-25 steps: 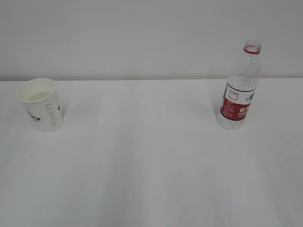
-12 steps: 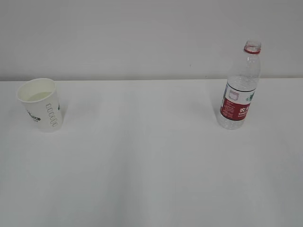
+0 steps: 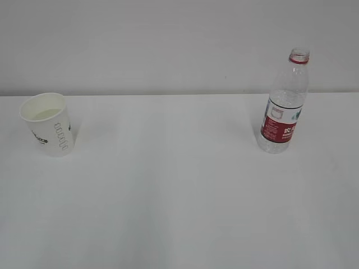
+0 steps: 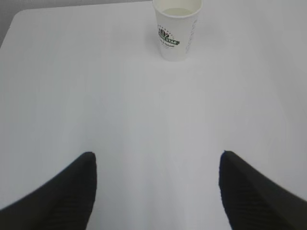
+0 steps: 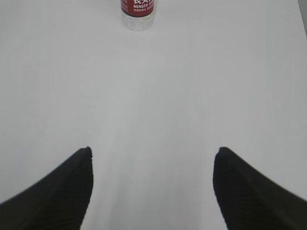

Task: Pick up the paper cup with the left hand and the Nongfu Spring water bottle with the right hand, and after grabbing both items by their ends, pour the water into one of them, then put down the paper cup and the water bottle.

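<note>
We see the left claw spread wide and holding nothing, hanging over the bare white table; the paper cup stands upright well ahead of it with a pale pool of water inside. The right claw is likewise spread and empty. The uncapped water bottle stands upright far ahead of it, well apart from the cup.
</note>
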